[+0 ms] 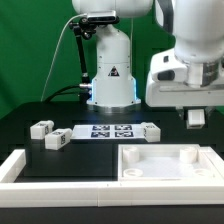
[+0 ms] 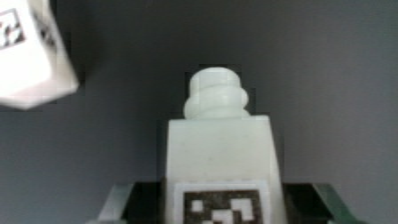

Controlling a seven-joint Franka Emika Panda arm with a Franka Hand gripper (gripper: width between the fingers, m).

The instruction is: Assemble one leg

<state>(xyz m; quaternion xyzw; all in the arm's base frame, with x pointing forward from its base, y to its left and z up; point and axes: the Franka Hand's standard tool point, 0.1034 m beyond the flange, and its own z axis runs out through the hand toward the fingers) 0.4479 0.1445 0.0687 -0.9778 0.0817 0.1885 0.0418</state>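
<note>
My gripper [image 1: 195,117] hangs above the table at the exterior view's right, over the far edge of the large white tray-like part [image 1: 165,160]. In the wrist view my gripper [image 2: 221,206] is shut on a white leg [image 2: 221,150]. The leg's tag faces the camera and its threaded tip [image 2: 217,90] points away from the jaws. The dark fingers [image 2: 135,200] press its two sides. Two more legs [image 1: 41,128] [image 1: 57,140] lie on the table at the exterior view's left. A white tagged block [image 2: 36,55] shows at the wrist view's edge; I cannot tell which part it is.
The marker board [image 1: 105,132] lies in the middle of the black table, with a white block [image 1: 150,130] at its right end. A white L-shaped rail [image 1: 20,168] runs along the front left. The robot base [image 1: 110,75] stands behind, in front of a green backdrop.
</note>
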